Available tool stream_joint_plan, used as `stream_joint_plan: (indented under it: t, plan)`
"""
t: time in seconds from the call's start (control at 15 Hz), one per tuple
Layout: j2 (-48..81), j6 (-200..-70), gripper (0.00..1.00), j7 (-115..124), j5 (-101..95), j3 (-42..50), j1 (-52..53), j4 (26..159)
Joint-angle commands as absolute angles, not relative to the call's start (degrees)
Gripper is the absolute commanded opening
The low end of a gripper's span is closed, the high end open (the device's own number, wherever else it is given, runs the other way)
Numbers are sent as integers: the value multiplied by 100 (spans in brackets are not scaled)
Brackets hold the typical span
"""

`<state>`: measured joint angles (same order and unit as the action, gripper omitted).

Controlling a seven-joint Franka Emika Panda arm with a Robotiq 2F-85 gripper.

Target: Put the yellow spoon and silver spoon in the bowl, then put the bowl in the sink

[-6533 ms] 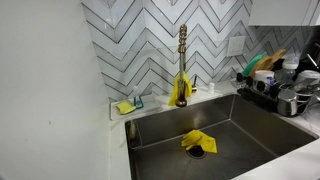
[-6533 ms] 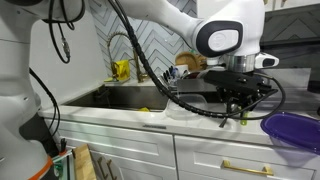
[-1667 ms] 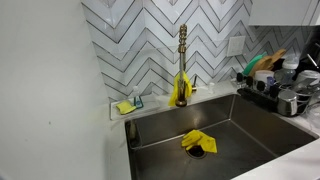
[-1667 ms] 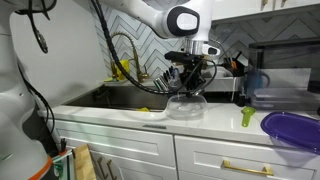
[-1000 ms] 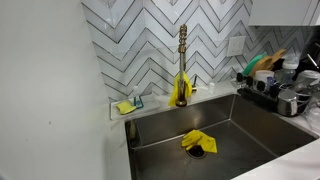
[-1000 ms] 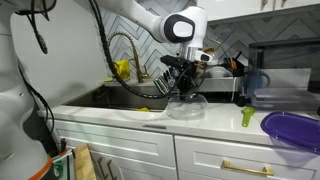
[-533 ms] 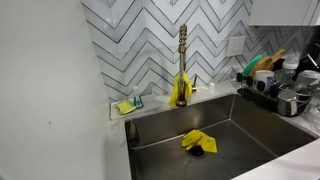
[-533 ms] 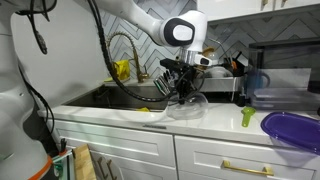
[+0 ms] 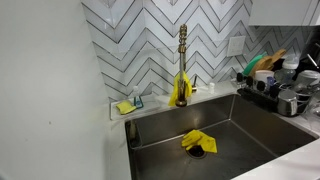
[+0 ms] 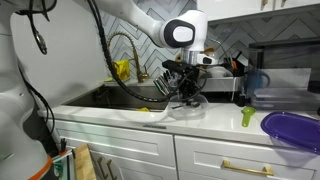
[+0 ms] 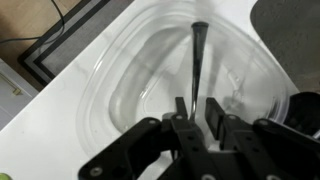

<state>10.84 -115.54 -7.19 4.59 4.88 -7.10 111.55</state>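
Hanging over the clear bowl, the gripper has its jaws opening above the silver spoon. From the wrist view the gripper is opening at one end of the spoon, and the rest of it slants away across the inside of the bowl. The bowl itself sits on the white surface, just beside the sink. Over to the side, the yellow spoon lies on the surface, well apart from the bowl and near a purple dish. In an exterior view the sink holds a crumpled yellow cloth below the gold faucet.
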Motion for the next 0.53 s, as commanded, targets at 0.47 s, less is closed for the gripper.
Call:
stream_joint_plan:
  t: [0.47]
  plan:
    - [623, -11438, 88, -904, -321, 531, -676, 11200]
